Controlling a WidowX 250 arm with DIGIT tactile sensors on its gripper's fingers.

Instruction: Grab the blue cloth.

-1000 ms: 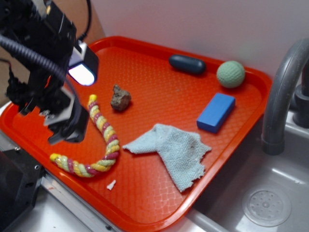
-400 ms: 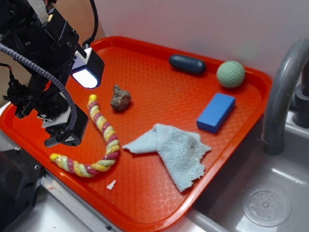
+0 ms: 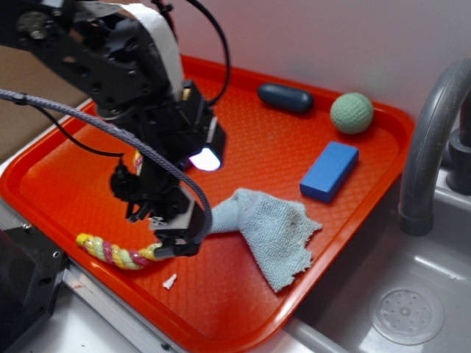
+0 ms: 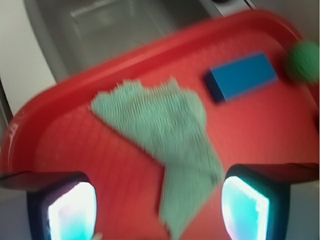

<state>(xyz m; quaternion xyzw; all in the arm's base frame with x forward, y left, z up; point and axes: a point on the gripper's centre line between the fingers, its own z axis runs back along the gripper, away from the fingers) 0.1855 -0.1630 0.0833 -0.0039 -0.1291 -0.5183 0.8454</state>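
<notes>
**Gripper poised over the near-left end of the cloth**

The blue cloth lies flat on the red tray, near its front edge, its narrow left tip running under the gripper. From the exterior view the claw's two fingers can be seen apart, so it reads as open there. The wrist view agrees: the two fingers stand wide apart, released, with the cloth between and beyond them, nothing grasped.

Only the exterior view shows the twisted rope toy just left of the gripper, the dark capsule at the far edge and the grey faucet. Both views show the blue block and green ball.
</notes>
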